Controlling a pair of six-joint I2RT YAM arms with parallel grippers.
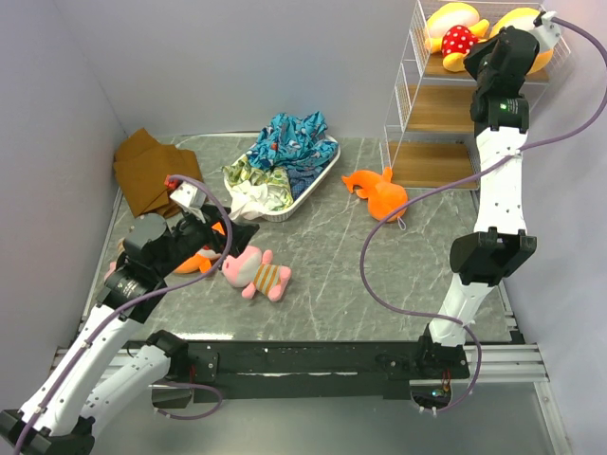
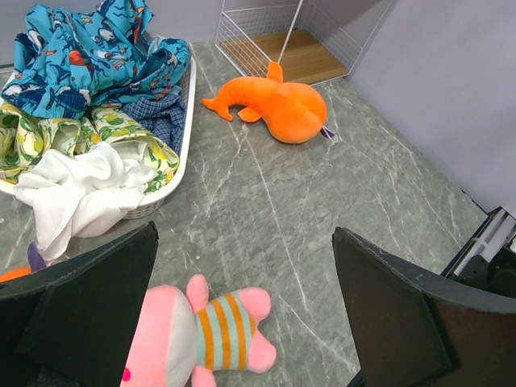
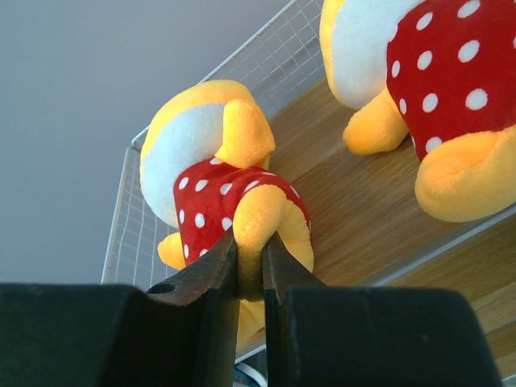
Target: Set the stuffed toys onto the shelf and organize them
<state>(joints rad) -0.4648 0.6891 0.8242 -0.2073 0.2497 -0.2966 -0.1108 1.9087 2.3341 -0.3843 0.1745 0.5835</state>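
Now my right gripper [image 3: 250,266] pinches a leg of the yellow toy [image 3: 214,189] at the front edge of the shelf [image 3: 355,185] top board; retreating unreleased would likely drag it off. My left gripper [image 2: 243,238] gapes, far from the shelf.

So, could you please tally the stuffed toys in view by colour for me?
Yellow toys with red dotted bodies: 2, both on the shelf
Pink toys: 2, one with striped belly, one mostly hidden
Orange toys: 2, one partly hidden
Total: 6 in view
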